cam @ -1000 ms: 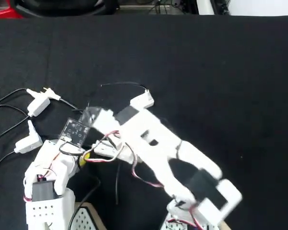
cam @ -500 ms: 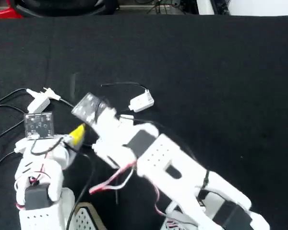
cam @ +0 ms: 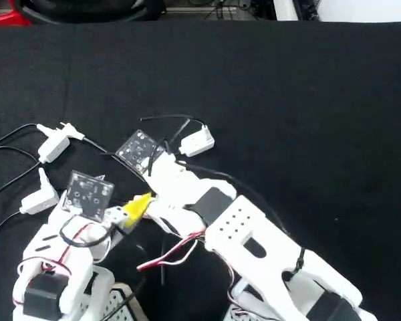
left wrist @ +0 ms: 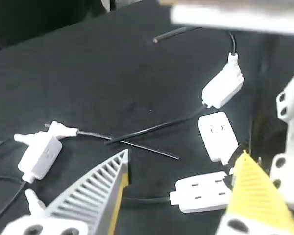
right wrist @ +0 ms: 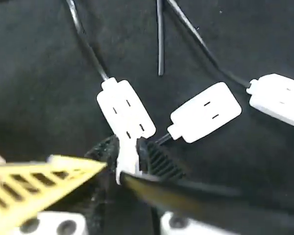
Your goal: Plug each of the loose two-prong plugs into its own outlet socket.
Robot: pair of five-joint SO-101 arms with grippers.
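— From above, where do things lie?

— On the black table [cam: 307, 100], two loose plugs sit on the left arm's [cam: 60, 247] side: the far plug [cam: 53, 142] and the near plug [cam: 39, 197], neither in a socket. An end socket [cam: 197, 142] on its cable lies just beyond the right arm [cam: 240, 227], which stretches across beside the left one.

— And the left wrist camera?

— The left gripper [left wrist: 184, 155] is spread wide and holds nothing. Between its white and yellow fingers lies the triple socket strip [left wrist: 203, 191]. A single socket [left wrist: 218, 134] is just beside it and the end socket is farther on.

— The right wrist camera?

— The right gripper [right wrist: 118, 169] looks closed on nothing, above the free end of the triple socket strip, yellow finger against black, though the pinch itself is partly hidden. The single socket lies just beside the triple socket strip.
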